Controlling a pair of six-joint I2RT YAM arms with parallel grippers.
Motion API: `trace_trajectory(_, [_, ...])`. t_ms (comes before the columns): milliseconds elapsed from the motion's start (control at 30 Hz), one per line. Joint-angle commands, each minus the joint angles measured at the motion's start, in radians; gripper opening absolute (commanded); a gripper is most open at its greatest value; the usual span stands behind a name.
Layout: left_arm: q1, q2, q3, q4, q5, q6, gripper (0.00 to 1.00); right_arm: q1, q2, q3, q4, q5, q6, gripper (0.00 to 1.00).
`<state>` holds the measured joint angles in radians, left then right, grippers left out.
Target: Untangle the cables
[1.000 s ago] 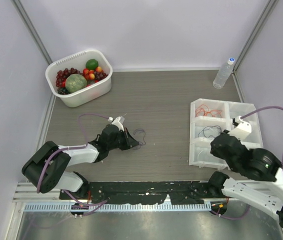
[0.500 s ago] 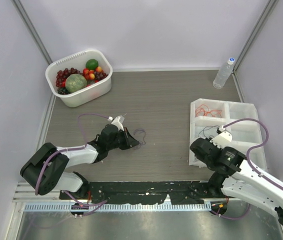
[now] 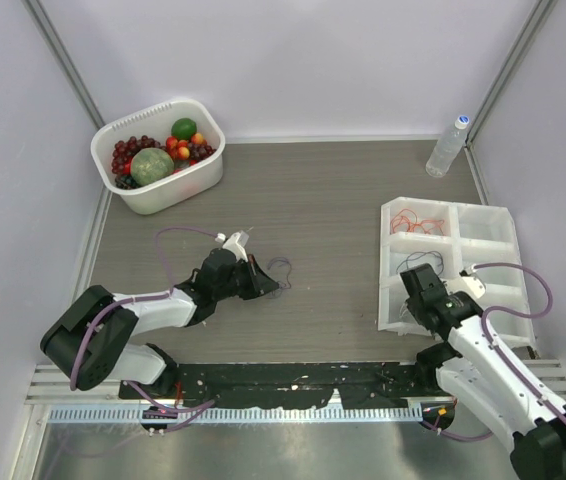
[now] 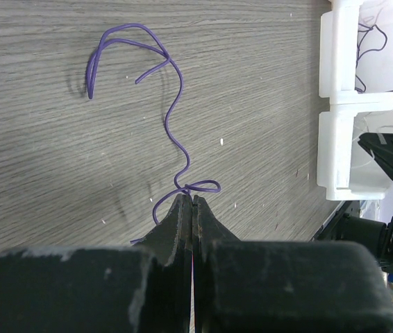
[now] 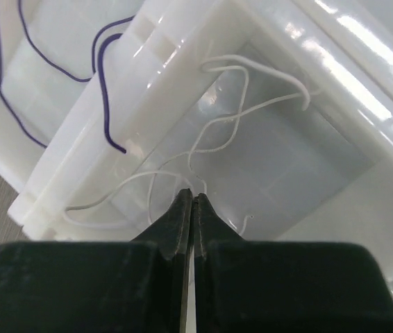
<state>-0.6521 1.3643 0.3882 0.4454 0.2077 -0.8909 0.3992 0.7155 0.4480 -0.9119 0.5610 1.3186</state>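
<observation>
A thin purple wire [image 4: 176, 118] lies squiggled on the wooden table, also seen in the top view [image 3: 281, 268]. My left gripper [image 4: 192, 197] is shut on its near looped end, low on the table left of centre [image 3: 263, 283]. My right gripper [image 5: 193, 196] is shut over the near-left compartment of the white tray [image 5: 78, 139], with a strand of the white wire [image 5: 252, 104] running into its tips. It also shows in the top view [image 3: 413, 300]. A dark purple wire [image 5: 103, 76] lies in the neighbouring compartment.
The white tray [image 3: 384, 260] at the right holds red wires [image 3: 418, 222] at the back and dark wires [image 3: 421, 262] in the middle. A white basket of fruit [image 3: 158, 155] stands at the back left, and a water bottle [image 3: 446, 147] at the back right.
My right arm has come down from high up near the camera and swung left over the tray's near-left compartment. The left gripper and the purple wire have not moved.
</observation>
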Motion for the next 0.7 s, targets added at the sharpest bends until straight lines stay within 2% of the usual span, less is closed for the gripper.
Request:
trace_trajectory(0, [0.006, -0.010, -0.005, 0.050, 0.015, -0.008, 0.00, -0.083, 0.070, -0.031, 0.171, -0.110, -0.078, 0.03])
trace_trajectory(133, [0.006, -0.011, -0.008, 0.052, 0.016, -0.009, 0.00, -0.100, 0.116, -0.002, 0.191, -0.153, -0.123, 0.11])
trace_trajectory(267, [0.006, -0.013, -0.008, 0.055, 0.015, -0.010, 0.00, -0.100, 0.044, 0.040, 0.130, -0.138, -0.171, 0.22])
trace_trajectory(400, [0.006, -0.007, -0.006, 0.059, 0.019, -0.011, 0.00, -0.100, -0.095, 0.076, 0.078, -0.184, -0.196, 0.57])
trace_trajectory(533, [0.005, -0.001, -0.005, 0.064, 0.021, -0.011, 0.00, -0.100, -0.178, 0.130, 0.027, -0.233, -0.264, 0.62])
trace_trajectory(667, [0.005, 0.005, 0.001, 0.068, 0.039, -0.008, 0.00, -0.100, -0.212, 0.191, 0.069, -0.398, -0.435, 0.62])
